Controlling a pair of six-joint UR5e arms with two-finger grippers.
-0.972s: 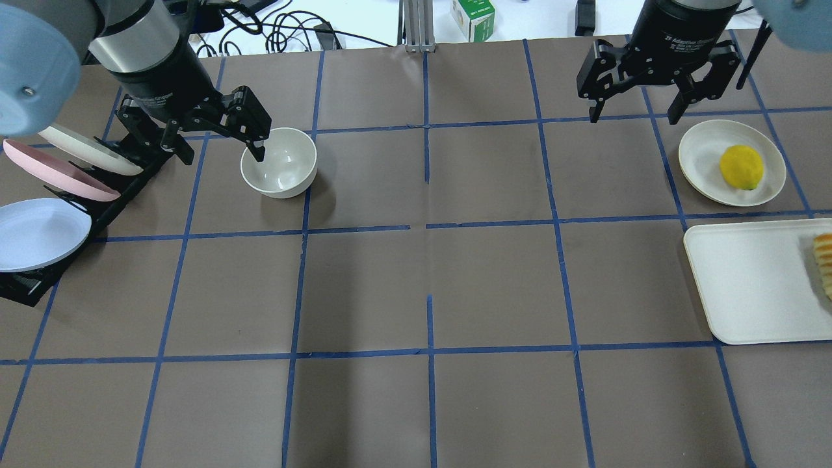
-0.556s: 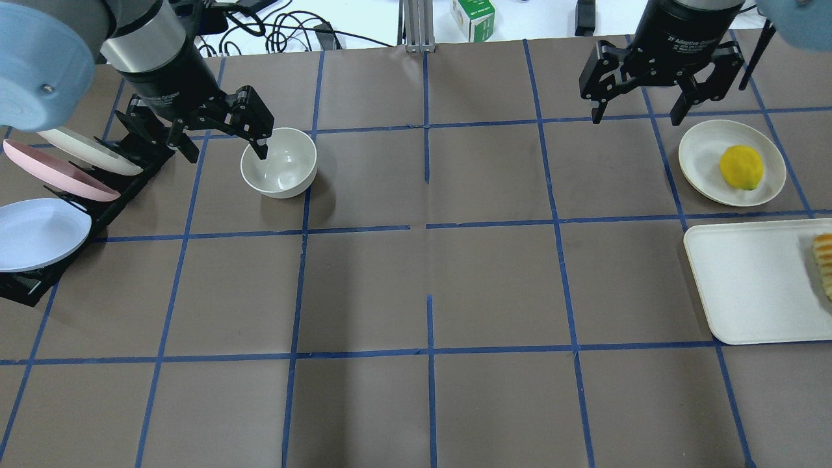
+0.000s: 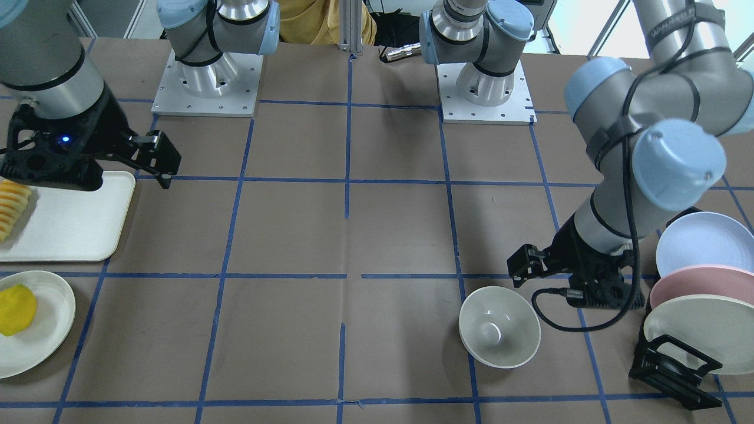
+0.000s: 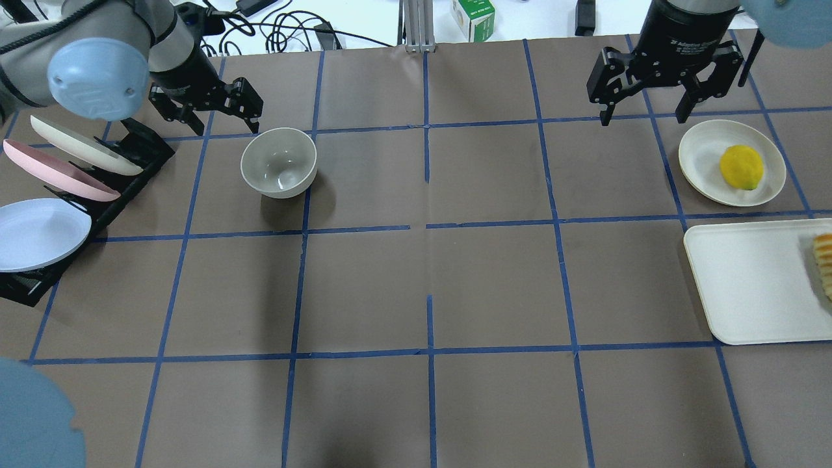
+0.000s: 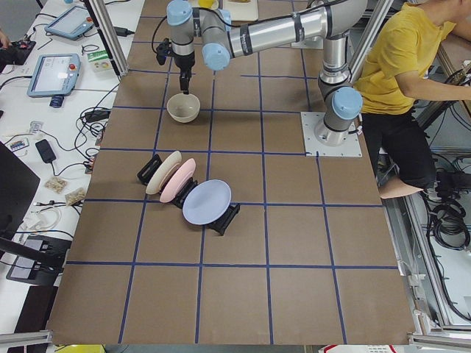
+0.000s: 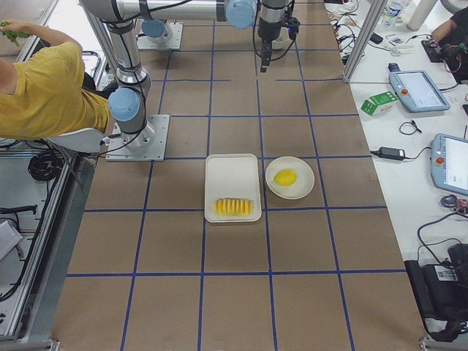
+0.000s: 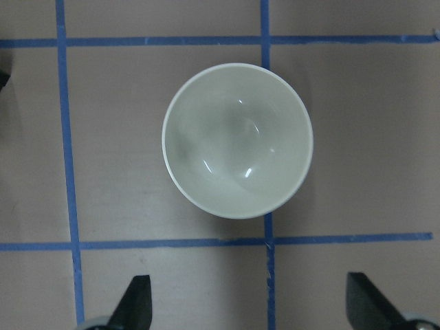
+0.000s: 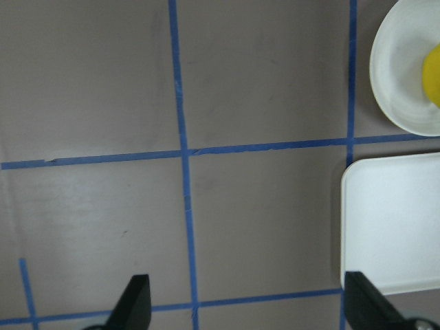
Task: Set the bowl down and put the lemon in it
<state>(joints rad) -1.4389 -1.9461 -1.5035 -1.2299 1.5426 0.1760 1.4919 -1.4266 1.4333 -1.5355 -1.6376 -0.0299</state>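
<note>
The off-white bowl (image 4: 278,162) stands upright and empty on the brown table left of centre; it also shows in the front view (image 3: 499,334) and in the left wrist view (image 7: 237,141). My left gripper (image 4: 221,120) is open and empty, hovering just beyond the bowl and to its left, apart from it. The yellow lemon (image 4: 741,167) lies on a small white plate (image 4: 699,156) at the right. My right gripper (image 4: 642,117) is open and empty, above the table beyond and left of that plate.
A white tray (image 4: 747,286) with orange-yellow sliced food (image 4: 824,263) lies at the right edge near the plate. A black rack (image 4: 140,149) with cream, pink and pale blue plates stands at the left edge next to the bowl. Cables and a carton lie beyond the table.
My left gripper was higher above the table; it has come down and moved to a new place near the bowl. The bowl stays put. The right gripper has shifted slightly right.
</note>
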